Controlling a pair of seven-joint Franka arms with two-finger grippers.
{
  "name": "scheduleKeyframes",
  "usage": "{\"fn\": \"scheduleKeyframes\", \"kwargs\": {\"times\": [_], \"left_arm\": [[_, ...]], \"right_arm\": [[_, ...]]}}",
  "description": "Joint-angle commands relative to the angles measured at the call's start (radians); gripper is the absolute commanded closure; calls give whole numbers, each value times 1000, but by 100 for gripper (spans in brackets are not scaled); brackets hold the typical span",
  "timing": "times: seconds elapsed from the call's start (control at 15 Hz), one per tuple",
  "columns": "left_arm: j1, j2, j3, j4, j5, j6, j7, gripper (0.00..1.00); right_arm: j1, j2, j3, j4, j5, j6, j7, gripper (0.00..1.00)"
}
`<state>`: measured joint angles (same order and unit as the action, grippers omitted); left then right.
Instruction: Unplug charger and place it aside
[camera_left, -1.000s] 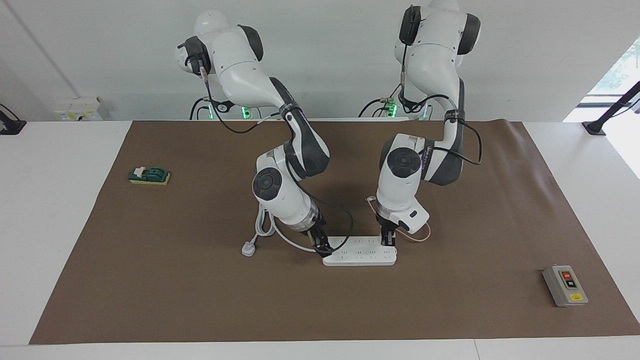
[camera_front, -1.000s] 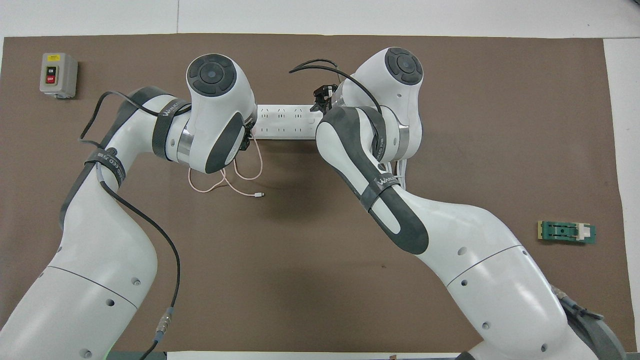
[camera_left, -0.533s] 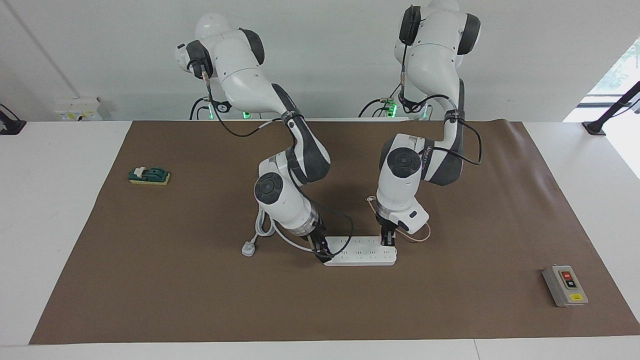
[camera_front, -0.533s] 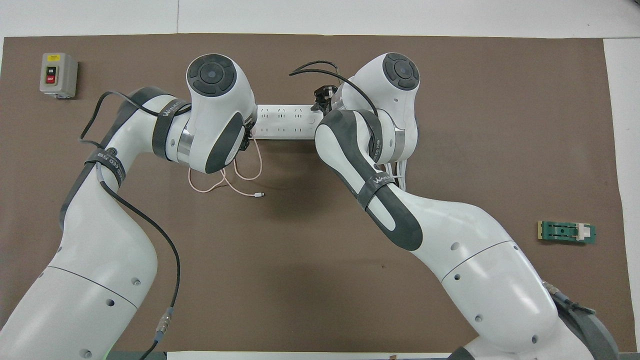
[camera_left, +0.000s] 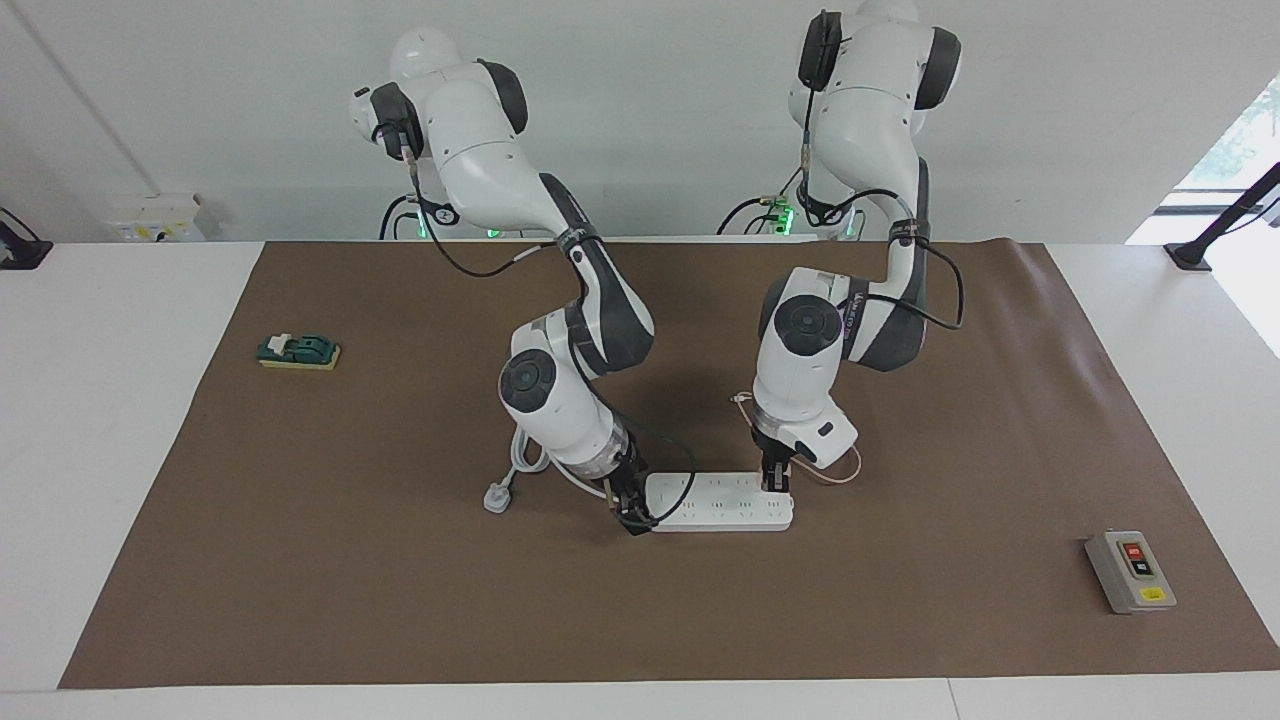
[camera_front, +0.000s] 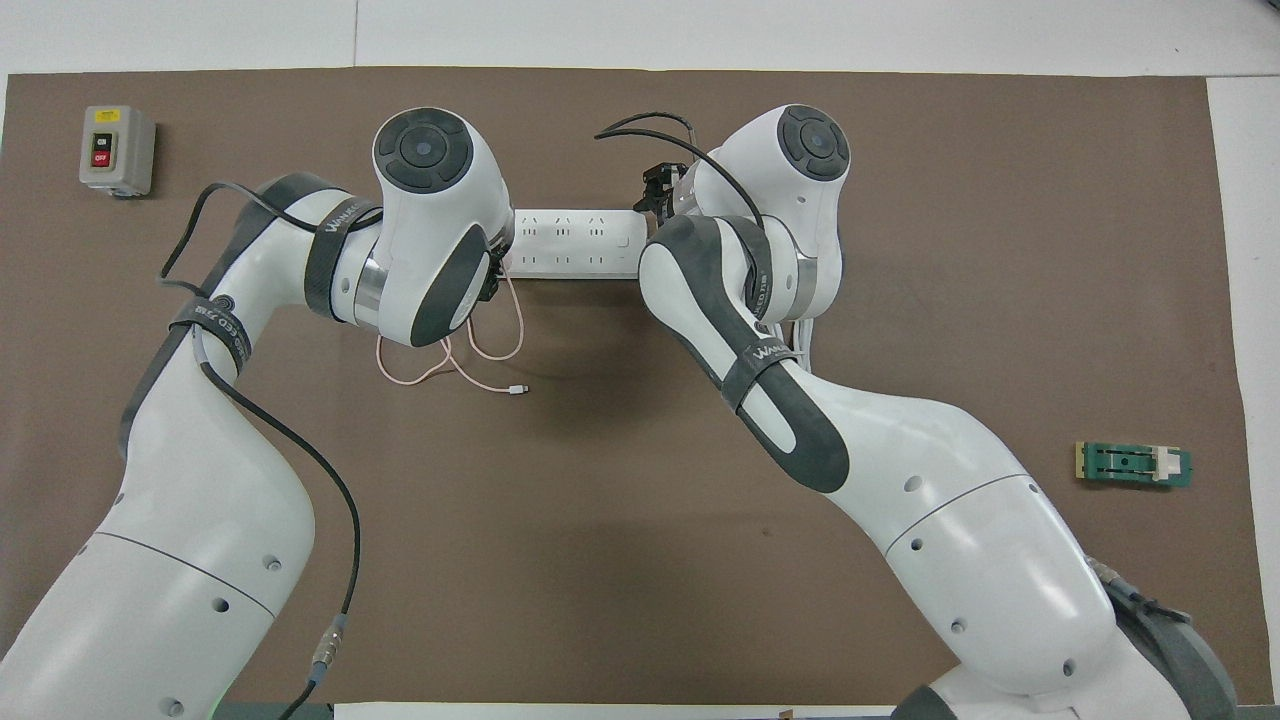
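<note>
A white power strip (camera_left: 720, 500) lies in the middle of the brown mat. My left gripper (camera_left: 776, 488) stands upright on the strip's end toward the left arm's side, shut on the charger. The charger's cube is hidden between the fingers. Its thin pink cable (camera_left: 848, 470) loops away over the mat (camera_front: 480, 355), nearer to the robots. In the overhead view the left wrist covers this gripper. My right gripper (camera_left: 630, 512) is down at the strip's other end, open, at the corner where the thick white cord leaves; it also shows in the overhead view (camera_front: 660, 190).
The strip's white cord and plug (camera_left: 497, 497) lie on the mat toward the right arm's end. A grey switch box (camera_left: 1130, 572) sits toward the left arm's end, farther from the robots. A green block on a yellow base (camera_left: 298, 351) rests at the right arm's end.
My right gripper has barely moved at the strip's end on the right arm's side. The left gripper and the charger have not moved.
</note>
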<state>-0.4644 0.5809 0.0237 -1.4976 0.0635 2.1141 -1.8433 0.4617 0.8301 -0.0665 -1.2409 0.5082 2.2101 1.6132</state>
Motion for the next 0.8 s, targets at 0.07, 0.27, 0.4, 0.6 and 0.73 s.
{"fn": "scheduleKeyframes", "kwargs": {"times": [0.07, 0.27, 0.4, 0.6, 0.73], "left_arm": [[-7, 1, 7, -10, -5, -17, 47, 100], [-7, -4, 7, -7, -5, -23, 52, 100], [-7, -4, 7, -6, -5, -31, 53, 100], [-10, -3, 7, -9, -5, -31, 52, 100], [-10, -4, 7, -7, -5, -31, 53, 100]], "right_arm": [[-5, 23, 5, 40, 12, -24, 57, 0], [-8, 23, 5, 41, 46, -14, 80, 0], [-9, 24, 5, 40, 59, -3, 111, 0], [-9, 26, 4, 38, 64, 14, 99, 0], [-9, 27, 4, 38, 62, 19, 80, 0]]}}
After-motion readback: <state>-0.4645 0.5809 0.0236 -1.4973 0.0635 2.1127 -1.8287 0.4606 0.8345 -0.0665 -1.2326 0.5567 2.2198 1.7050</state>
